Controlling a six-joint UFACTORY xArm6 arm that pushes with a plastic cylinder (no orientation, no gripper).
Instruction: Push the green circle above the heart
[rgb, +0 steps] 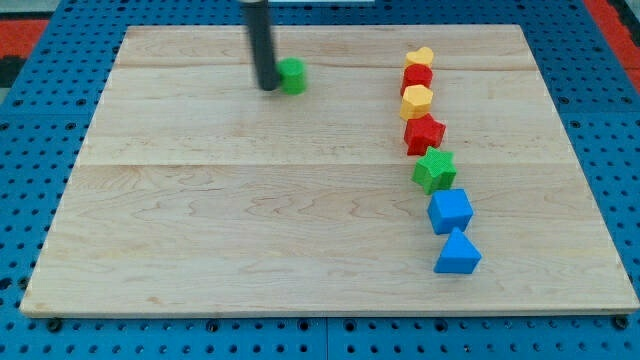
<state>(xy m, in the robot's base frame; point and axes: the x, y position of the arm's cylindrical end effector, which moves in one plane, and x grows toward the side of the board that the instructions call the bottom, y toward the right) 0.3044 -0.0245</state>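
The green circle (292, 75) sits near the view's top, left of centre, on the wooden board (250, 220). My tip (268, 87) touches its left side; the dark rod rises from there out of the view's top. The yellow heart (419, 57) lies at the top of a column of blocks on the view's right, far to the right of the green circle and slightly higher in the view.
Below the heart, the column runs down: a red block (418, 76), a yellow hexagon (416, 100), a red star (424, 133), a green star (435, 170), a blue cube (450, 210), a blue triangle (458, 253). Blue pegboard (30, 200) surrounds the board.
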